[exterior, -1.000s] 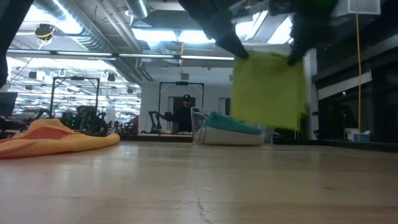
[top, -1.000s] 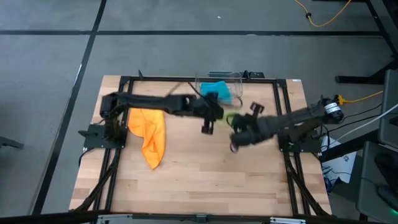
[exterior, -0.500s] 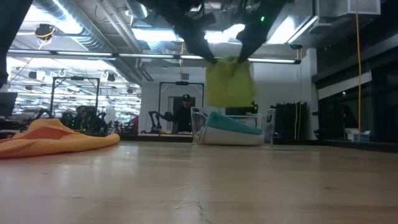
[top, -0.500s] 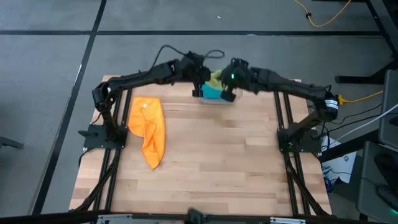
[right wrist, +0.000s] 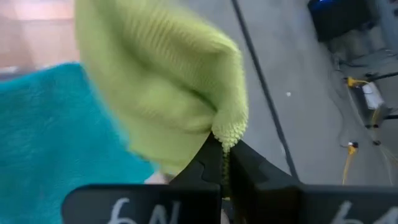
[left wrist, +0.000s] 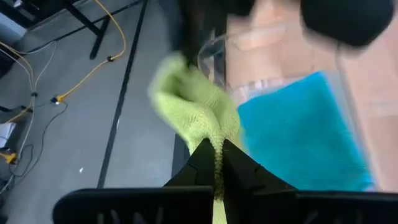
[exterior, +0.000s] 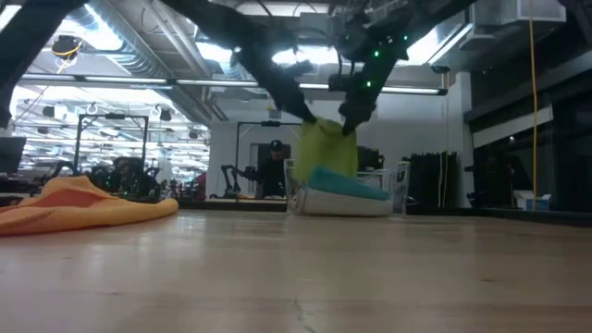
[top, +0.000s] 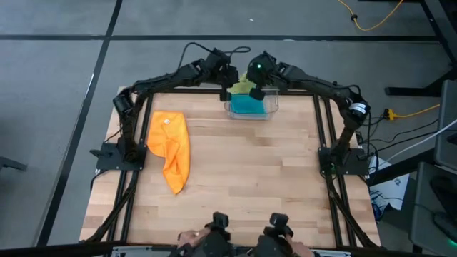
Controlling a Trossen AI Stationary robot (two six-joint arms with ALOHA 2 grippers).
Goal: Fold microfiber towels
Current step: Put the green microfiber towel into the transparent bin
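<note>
A wooden table (top: pixel 235 178) is seen from above, with a clear plastic bin (top: pixel 251 105) at the middle of its far edge. Well to the left of the bin, an orange microfiber towel (top: pixel 170 148) lies crumpled on the table, apart from everything else. Just left of the bin, the left gripper (top: pixel 227 91) hangs above the bin's rim, clenched on one edge of a lime green microfiber towel (top: pixel 244 87). The green towel hangs between the two grippers over the far side of the bin; in the level view across the table its lower part drops behind the bin's front wall (exterior: pixel 326 148). Under it, a teal blue microfiber towel (top: pixel 248 106) lies folded inside the bin, on top of a light grey layer (exterior: pixel 347 205) seen through the clear wall. Just right of the green towel, the right gripper (top: pixel 258 91) is also pinched tight on that towel's edge, above the bin. At the near edge of the table, far from the bin, a person's hands (top: pixel 235 241) show beside dark handles.
</note>
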